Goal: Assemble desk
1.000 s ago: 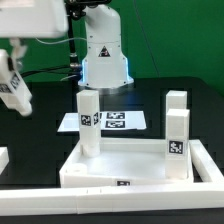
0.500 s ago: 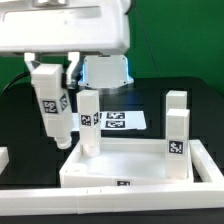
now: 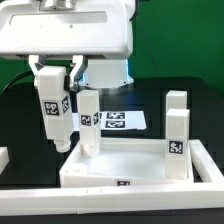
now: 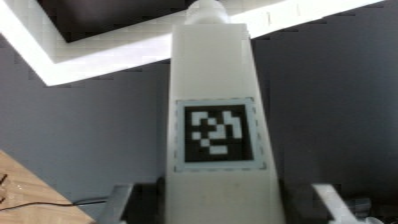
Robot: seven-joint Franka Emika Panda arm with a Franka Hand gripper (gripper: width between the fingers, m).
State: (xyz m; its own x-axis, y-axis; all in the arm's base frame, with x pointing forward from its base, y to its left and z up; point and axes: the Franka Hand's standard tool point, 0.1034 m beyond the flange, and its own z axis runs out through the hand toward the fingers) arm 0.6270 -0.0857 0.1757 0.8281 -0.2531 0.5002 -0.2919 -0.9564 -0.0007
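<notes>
The desk's white tabletop [image 3: 135, 170] lies rim up at the front of the exterior view. Three white tagged legs stand in it: one at the back left corner [image 3: 89, 122] and two on the right [image 3: 176, 106] [image 3: 178, 142]. My gripper [image 3: 55, 78] is shut on a fourth leg [image 3: 53, 112]. It holds that leg slightly tilted in the air, just left of the standing left leg and over the tabletop's left edge. In the wrist view the held leg [image 4: 215, 110] points away between my fingers [image 4: 139, 200], with a corner of the white border frame beyond it.
The marker board [image 3: 118, 121] lies behind the tabletop, in front of the robot base [image 3: 105, 60]. A long white border strip [image 3: 100, 196] runs along the front, and another white piece [image 3: 3, 158] sits at the exterior view's left edge. A green backdrop stands behind.
The gripper with the leg has swung in from the exterior view's far left to beside the standing left leg. Over the last half second it shifted only slightly.
</notes>
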